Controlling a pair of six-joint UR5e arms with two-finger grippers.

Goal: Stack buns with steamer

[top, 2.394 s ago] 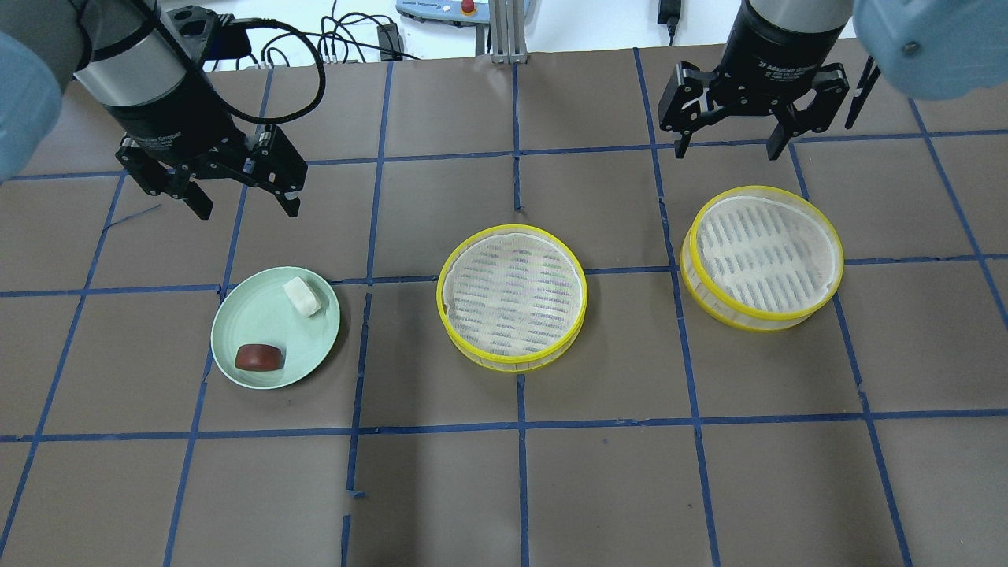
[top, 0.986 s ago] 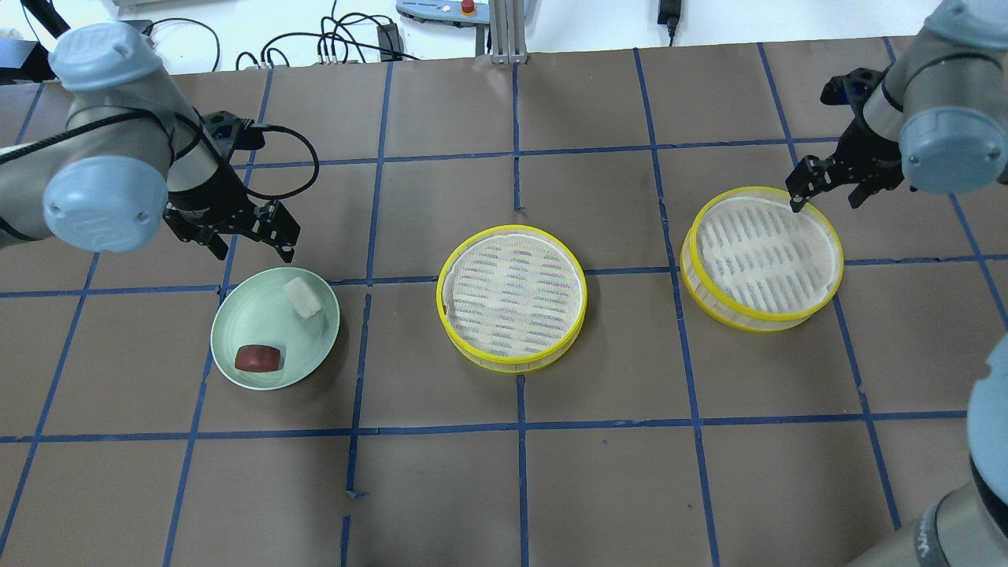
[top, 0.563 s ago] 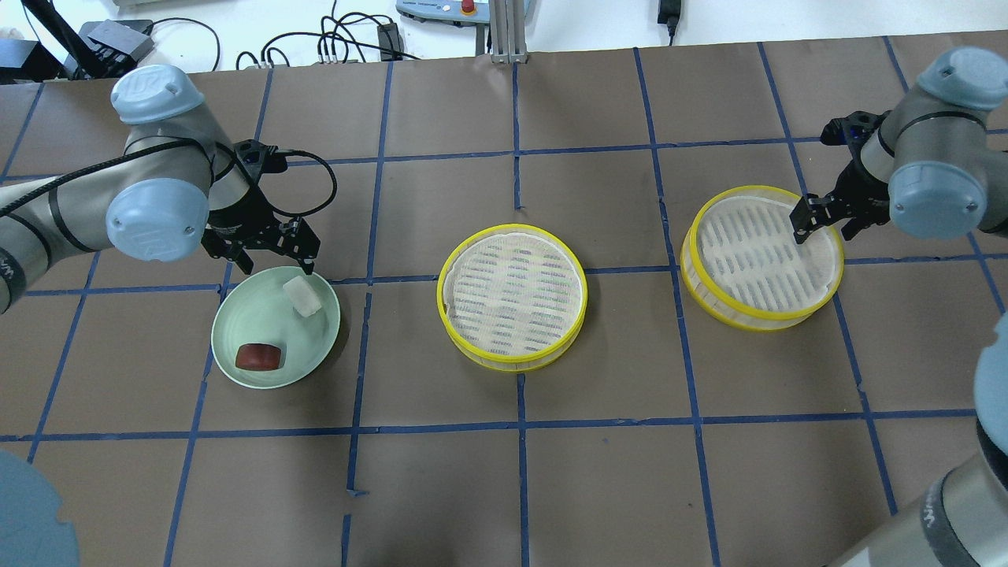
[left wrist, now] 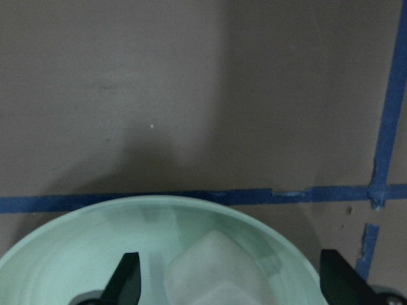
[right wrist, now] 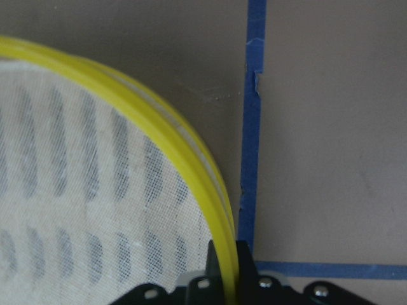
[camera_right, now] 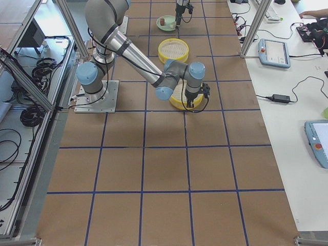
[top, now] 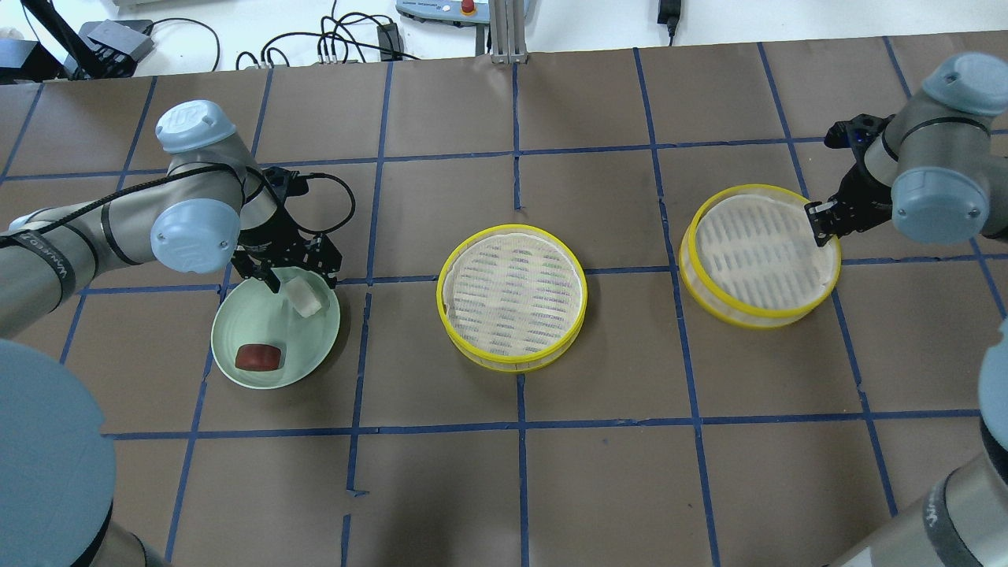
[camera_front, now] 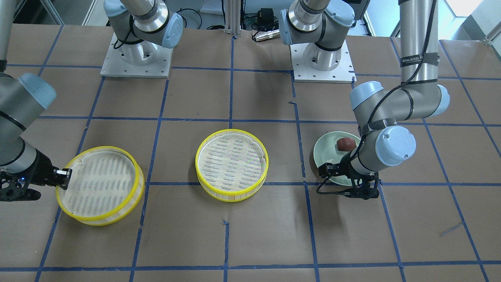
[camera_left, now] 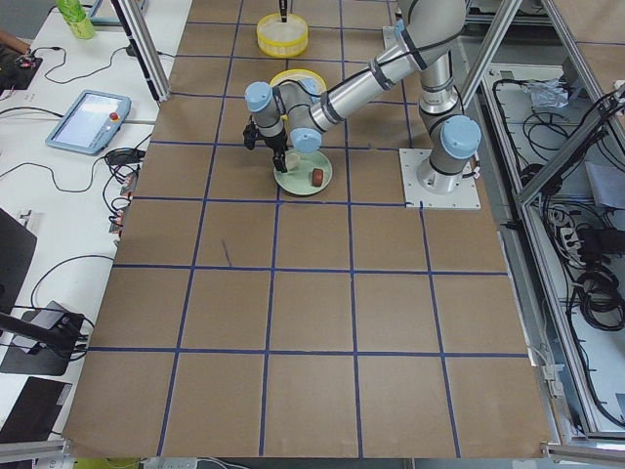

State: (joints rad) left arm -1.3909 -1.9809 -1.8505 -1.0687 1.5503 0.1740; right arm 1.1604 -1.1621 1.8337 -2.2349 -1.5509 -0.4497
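A white blocky bun [top: 306, 298] and a reddish-brown bun [top: 258, 357] lie on a pale green plate [top: 250, 319]. My left gripper [top: 301, 281] is open and low over the plate, one finger on each side of the white bun. The left wrist view shows the white bun [left wrist: 213, 264] between the fingers [left wrist: 127, 279]. My right gripper [top: 824, 224] is shut on the right rim of the right-hand yellow steamer [top: 756, 260]. The right wrist view shows that yellow rim [right wrist: 166, 136] pinched between the jaws. The front view shows the reddish-brown bun [camera_front: 345, 143] but hides the white one.
A second yellow steamer [top: 512, 295] with a white mesh floor stands in the middle of the table, between the plate and the held steamer. The brown table has a grid of blue tape. Cables and devices lie beyond the far edge.
My left gripper has come down to the plate and now straddles the white bun. My right gripper has moved to the steamer's right rim and shut on it.
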